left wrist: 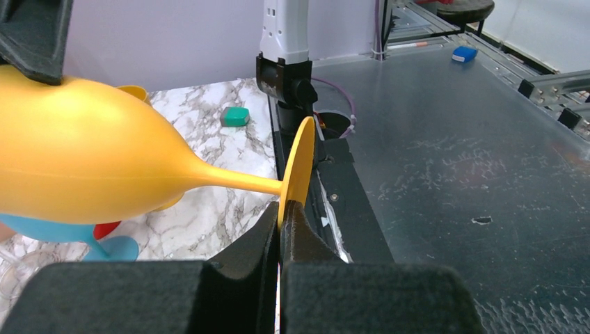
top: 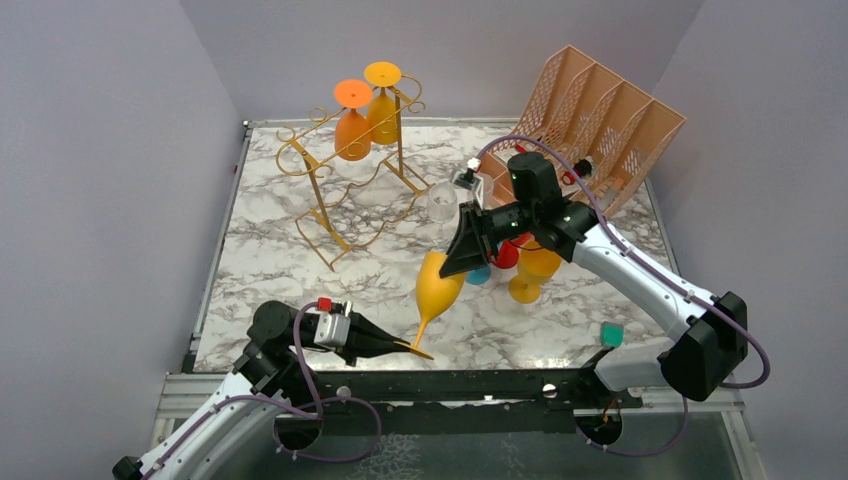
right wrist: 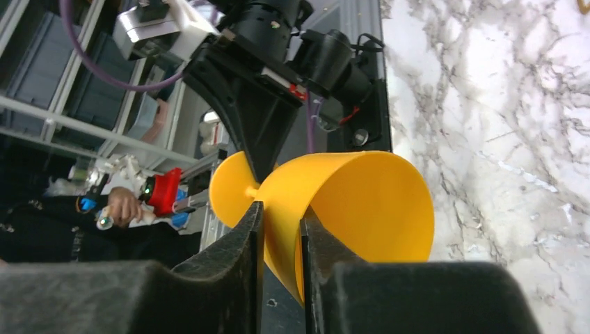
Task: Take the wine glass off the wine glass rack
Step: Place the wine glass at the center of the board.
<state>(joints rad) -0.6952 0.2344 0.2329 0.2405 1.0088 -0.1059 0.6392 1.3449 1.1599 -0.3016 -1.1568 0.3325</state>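
Observation:
A yellow wine glass (top: 437,285) hangs tilted above the marble table, a gripper at each end, well off the gold wire rack (top: 322,199) at the back left. My left gripper (top: 410,347) is shut on its disc foot (left wrist: 298,163), seen edge-on in the left wrist view. My right gripper (top: 458,258) is closing on the bowl's rim, one finger inside and one outside the wall (right wrist: 362,209). An orange glass (top: 352,125) and a yellow glass (top: 383,105) hang upside down on the rack's far end.
A peach lattice file organizer (top: 600,120) stands at the back right. A clear glass (top: 441,203), a standing yellow glass (top: 530,275), and red (top: 507,252) and blue (top: 478,275) pieces crowd under the right arm. A small green block (top: 611,334) lies front right.

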